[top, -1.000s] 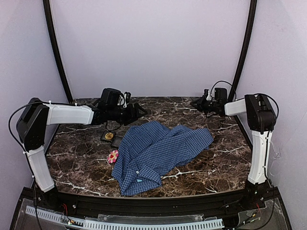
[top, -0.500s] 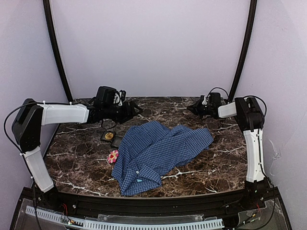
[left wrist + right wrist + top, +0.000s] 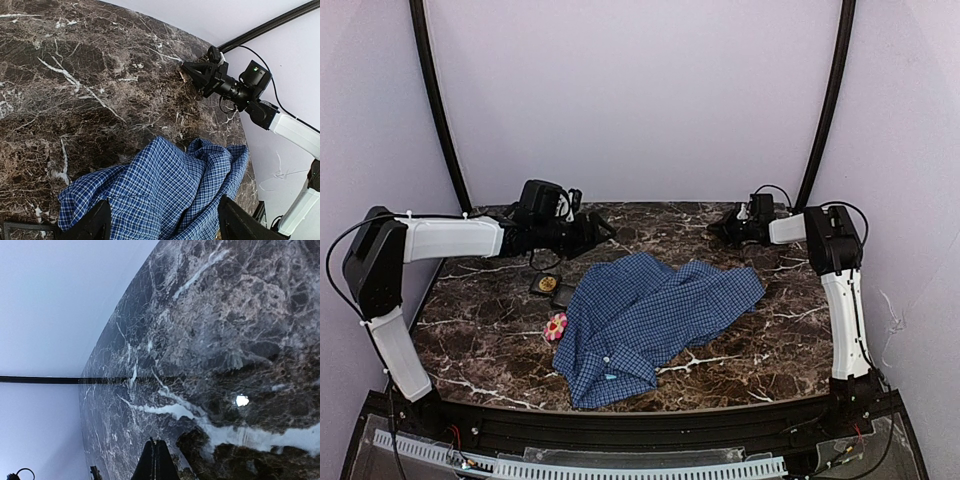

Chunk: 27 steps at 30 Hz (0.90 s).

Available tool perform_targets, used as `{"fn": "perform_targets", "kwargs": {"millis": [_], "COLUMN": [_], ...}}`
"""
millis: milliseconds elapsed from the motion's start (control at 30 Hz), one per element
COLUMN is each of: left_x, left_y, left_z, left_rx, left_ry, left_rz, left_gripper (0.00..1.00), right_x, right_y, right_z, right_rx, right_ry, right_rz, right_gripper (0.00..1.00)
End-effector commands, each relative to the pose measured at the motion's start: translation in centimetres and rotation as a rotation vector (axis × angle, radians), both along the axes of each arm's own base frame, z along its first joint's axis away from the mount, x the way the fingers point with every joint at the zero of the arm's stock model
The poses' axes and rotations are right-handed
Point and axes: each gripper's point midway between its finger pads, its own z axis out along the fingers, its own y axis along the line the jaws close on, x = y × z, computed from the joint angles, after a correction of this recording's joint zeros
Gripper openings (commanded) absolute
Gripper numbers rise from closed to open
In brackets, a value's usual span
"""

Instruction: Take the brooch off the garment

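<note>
Over far desk [image 3: 790, 330], with left end effector [image 3: 605, 231] spread and right end effector [image 3: 718, 226] pressed together: lower left onto pink brooch [image 3: 555, 326] at shirt [image 3: 650, 310] edge (pin cloth with right).

White-shelled arms [image 3: 450, 240], black joints [image 3: 372, 265], black cables [image 3: 772, 188]

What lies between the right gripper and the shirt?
Only bare table lies between the right gripper and the shirt, as the top view shows.
</note>
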Motion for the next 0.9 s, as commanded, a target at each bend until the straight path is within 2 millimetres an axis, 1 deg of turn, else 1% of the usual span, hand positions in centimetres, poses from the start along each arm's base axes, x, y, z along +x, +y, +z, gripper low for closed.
{"fn": "perform_targets", "kwargs": {"millis": [0, 267, 367, 500, 667, 767, 867], "left_x": [-0.4, -0.4, -0.4, -0.4, -0.6, -0.7, -0.9], "left_y": [1.0, 1.3, 1.5, 1.5, 1.6, 1.7, 1.9], "left_z": [1.1, 0.9, 0.9, 0.8, 0.9, 1.1, 1.1], "left_rx": [0.019, 0.036, 0.037, 0.034, 0.034, 0.036, 0.044], "left_ry": [-0.015, -0.009, -0.009, -0.006, -0.005, -0.008, -0.006], "left_rz": [0.007, 0.006, 0.005, 0.002, -0.005, -0.011, -0.015], "left_gripper": [0.74, 0.74, 0.74, 0.74, 0.74, 0.74, 0.74], "right_x": [-0.4, -2.4, -3.4, -4.6, -5.3, -5.5, -5.3], "right_y": [0.7, 0.9, 1.5, 2.0, 1.9, 2.2, 2.5], "right_z": [-2.1, -2.4, -2.7, -3.0, -3.7, -3.3, -2.3], "right_rx": [-0.028, -0.003, -0.001, -0.021, -0.063, -0.078, -0.079], "right_ry": [0.053, 0.078, 0.097, 0.128, 0.168, 0.157, 0.157], "right_rz": [0.002, 0.014, 0.032, 0.042, 0.038, 0.048, 0.054], "right_gripper": [0.00, 0.00, 0.00, 0.00, 0.00, 0.00, 0.00]}}
